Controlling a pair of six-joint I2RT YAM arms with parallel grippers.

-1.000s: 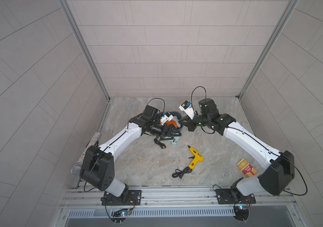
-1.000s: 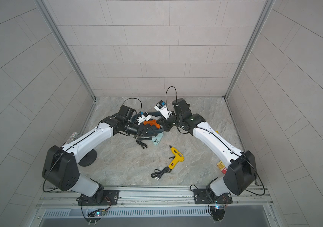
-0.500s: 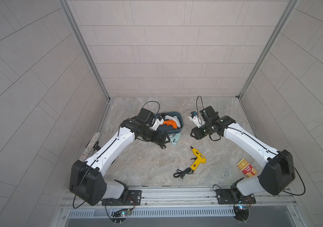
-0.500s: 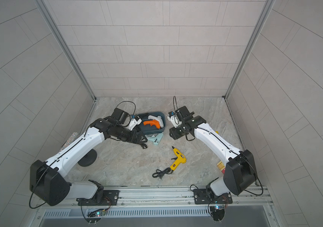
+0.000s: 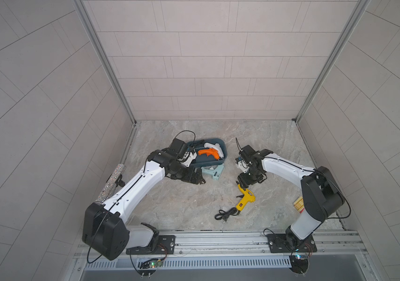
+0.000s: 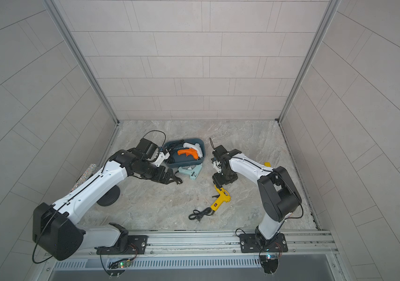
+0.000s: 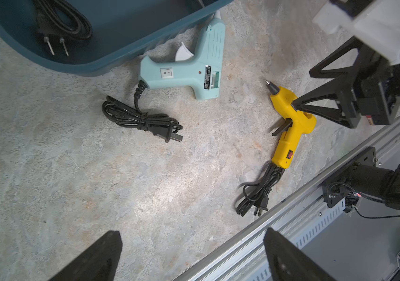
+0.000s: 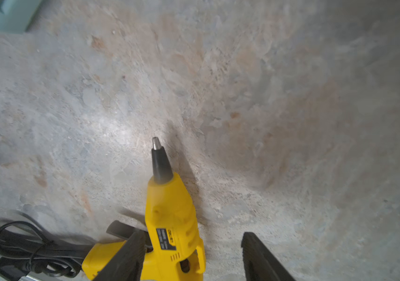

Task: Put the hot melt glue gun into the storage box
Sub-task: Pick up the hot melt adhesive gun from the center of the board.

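Compared with a second ago, finds both arms drawn off the storage box [image 5: 224, 152]: right gripper [image 5: 248, 181] swung forward and down over the yellow glue gun [image 5: 245, 199], left gripper [image 5: 191, 176] pulled back to the floor [image 5: 181, 202] just in front of the box. Leaves an orange glue gun [image 5: 208, 153] and a white glue gun [image 5: 214, 146] lying inside the box in both top views, and a pale teal glue gun [image 7: 194, 70] outside, just beside the box's near wall.

Shows the right jaws parted and gripping nothing; in the right wrist view, straddling the yellow barrel, one finger [image 8: 130, 253] over the trigger side, its partner over bare floor. Cannot tell whether touching yet. Shows the left jaws spread wide too, empty, above bare floor.

Places the yellow gun flat on the floor, well apart from the box, nearer the front rail [image 5: 218, 239] and on the right arm's side. Has the nozzle aimed away from the rail, handle and bundled cord [image 5: 225, 215] trailing toward it. Sets the barrel's long axis running straight out between the right fingers, so closing across the narrow width looks the natural grasp. Makes the right arm plainly the nearer one, with the left closer to the pale teal gun. Calls next, probably, for a small drop, a squeeze, then a carry away from the rail and leftward to the box.
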